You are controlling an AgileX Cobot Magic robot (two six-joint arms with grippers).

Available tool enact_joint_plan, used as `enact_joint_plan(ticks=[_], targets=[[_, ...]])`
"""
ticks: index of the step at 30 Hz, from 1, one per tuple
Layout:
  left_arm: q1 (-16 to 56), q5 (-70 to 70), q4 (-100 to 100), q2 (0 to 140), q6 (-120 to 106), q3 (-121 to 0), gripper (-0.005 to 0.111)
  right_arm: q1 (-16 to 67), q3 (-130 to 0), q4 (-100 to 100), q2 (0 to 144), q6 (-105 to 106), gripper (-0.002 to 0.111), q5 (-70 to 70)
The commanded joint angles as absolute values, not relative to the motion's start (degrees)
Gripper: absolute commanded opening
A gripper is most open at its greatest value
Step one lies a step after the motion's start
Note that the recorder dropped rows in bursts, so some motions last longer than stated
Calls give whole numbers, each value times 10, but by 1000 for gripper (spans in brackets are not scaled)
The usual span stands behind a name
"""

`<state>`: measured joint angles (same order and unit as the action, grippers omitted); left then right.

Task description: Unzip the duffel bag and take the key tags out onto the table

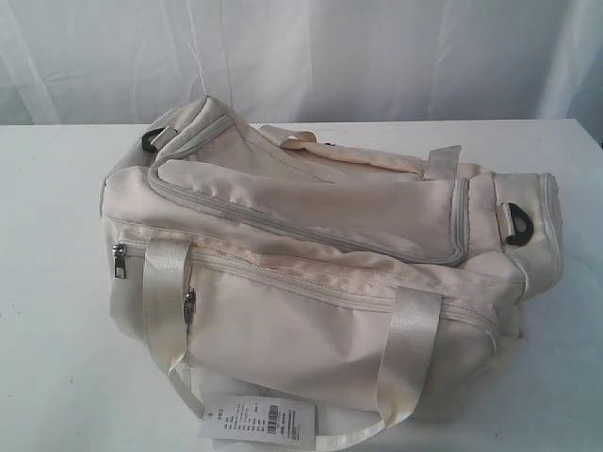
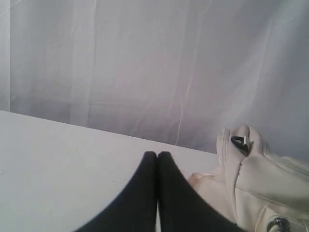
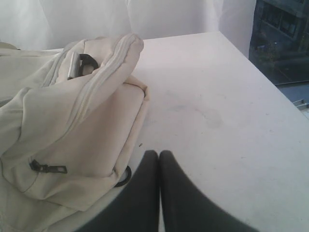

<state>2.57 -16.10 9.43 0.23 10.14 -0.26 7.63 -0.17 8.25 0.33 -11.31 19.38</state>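
The cream duffel bag (image 1: 311, 273) lies on its side across the white table (image 1: 57, 377), with its grey zipper tape closed along the top. No arm shows in the exterior view. In the left wrist view my left gripper (image 2: 157, 154) is shut with nothing in it, above bare table, and one end of the duffel bag (image 2: 260, 183) lies beside it. My right gripper (image 3: 159, 153) is also shut and empty, hovering close to the other end of the duffel bag (image 3: 72, 121). The key tags are out of view.
A white paper label (image 1: 256, 417) hangs from the bag at the table's front edge. Two satin handles (image 1: 407, 353) drape over the bag's front. Black strap rings (image 1: 520, 224) sit at both ends. A white curtain (image 1: 301, 56) backs the table. The table edge (image 3: 270, 82) drops off beside the right gripper.
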Motion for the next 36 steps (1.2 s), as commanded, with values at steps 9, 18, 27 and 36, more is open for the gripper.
enact_joint_plan(ticks=[9, 18, 27, 36], targets=[[24, -279, 95, 0, 18, -7, 0, 79, 0, 47, 0, -109, 0, -129], [24, -286, 95, 66, -23, -62, 0, 79, -15, 34, 0, -240, 0, -287], [24, -318, -228, 346, 28, -255, 0, 79, -221, 152, 158, -249, 0, 49], [24, -304, -457, 575, 348, -389, 0, 115, -355, 86, 413, -181, 0, 201]])
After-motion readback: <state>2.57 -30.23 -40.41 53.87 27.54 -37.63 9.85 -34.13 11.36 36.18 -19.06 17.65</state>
